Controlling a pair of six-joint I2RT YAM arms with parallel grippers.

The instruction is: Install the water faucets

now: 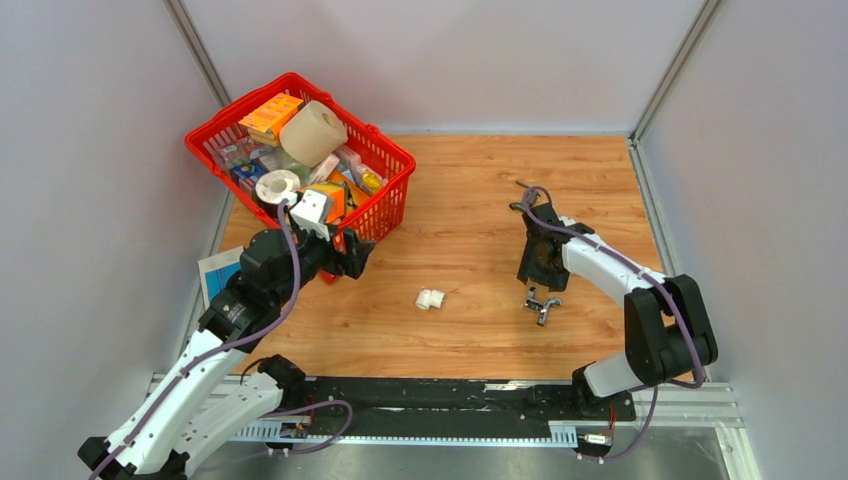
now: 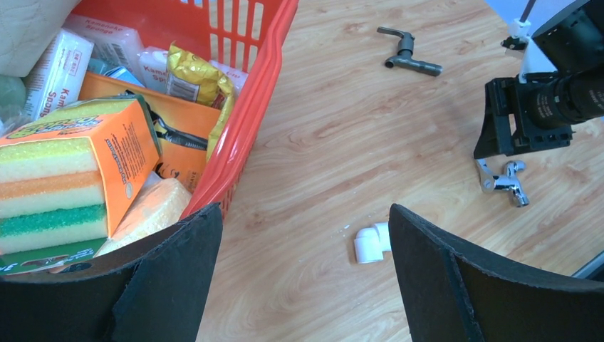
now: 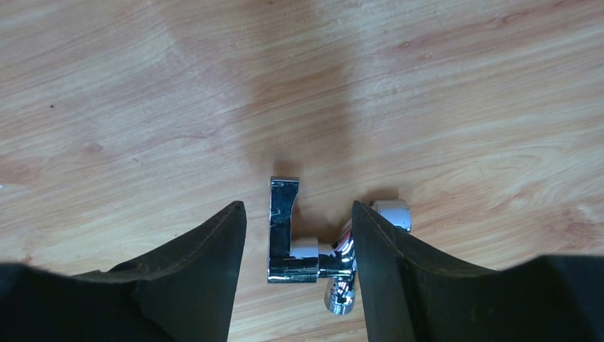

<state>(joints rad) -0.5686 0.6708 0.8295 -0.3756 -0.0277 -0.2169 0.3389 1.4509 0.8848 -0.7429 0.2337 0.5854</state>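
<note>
On the right half of the wood-grain tabletop, the right gripper points straight down over the shiny silver faucet. The chromed tap lies flat, with a flat L-shaped lever and a round threaded end. The black tapered jaws straddle it, partly spread. One finger only overlaps the tap body in view and bare wood shows beside the other, so there is no clamp. The dark grey faucet, matte with a lever handle, lies farther back, well apart. A white plastic elbow fitting rests mid-table. The left gripper hangs by the red mesh basket, jaws wide and holding nothing. The basket holds foam sponges and a paper roll.
</note>
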